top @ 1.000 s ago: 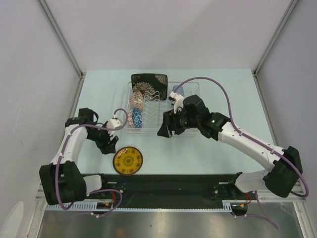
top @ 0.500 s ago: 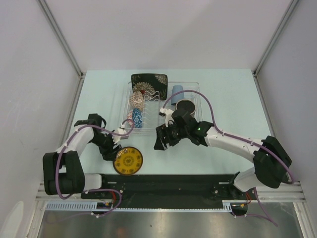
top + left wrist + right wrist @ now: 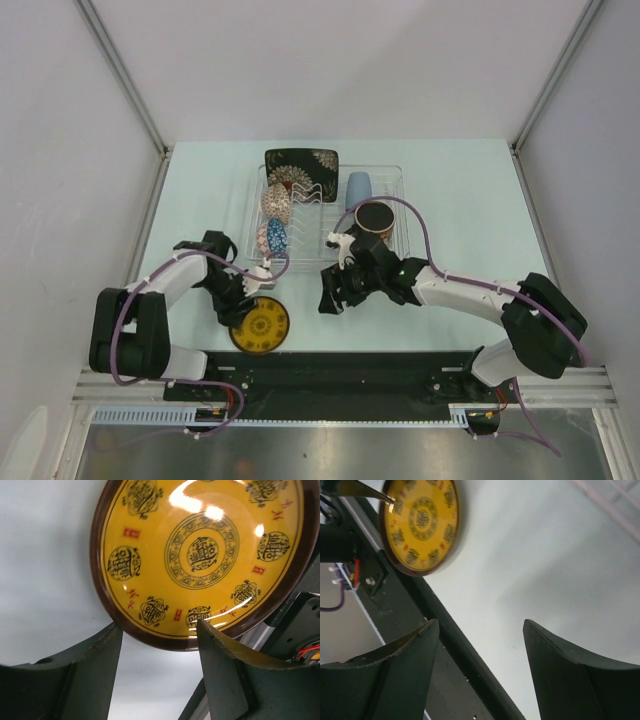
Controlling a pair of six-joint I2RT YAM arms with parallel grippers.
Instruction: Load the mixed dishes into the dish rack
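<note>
Now, left hand (image 3: pixel 159 635): released, fingers spread either side of the yellow saucer's (image 3: pixel 259 325) rim. No grip is made, and I cannot tell whether they touch it.
Yellow saucer: lies flat at the near edge of the tabletop (image 3: pixel 450 200), beside the black base rail (image 3: pixel 350 365), outside the dish rack (image 3: pixel 402 185).
Right hand (image 3: pixel 328 295): released and empty, over bare tabletop in front of the rack.
In the rack: black square floral plate (image 3: pixel 300 160) at the far side; beige netted bowl (image 3: pixel 277 200) and small blue bowl (image 3: pixel 275 238) on edge at the left; mug (image 3: pixel 373 217) upright at the right, with a pale blue cup (image 3: pixel 357 185) just behind it.
Done: seemingly all but one piece.
Left: grasp the saucer and slot it between the prongs.
</note>
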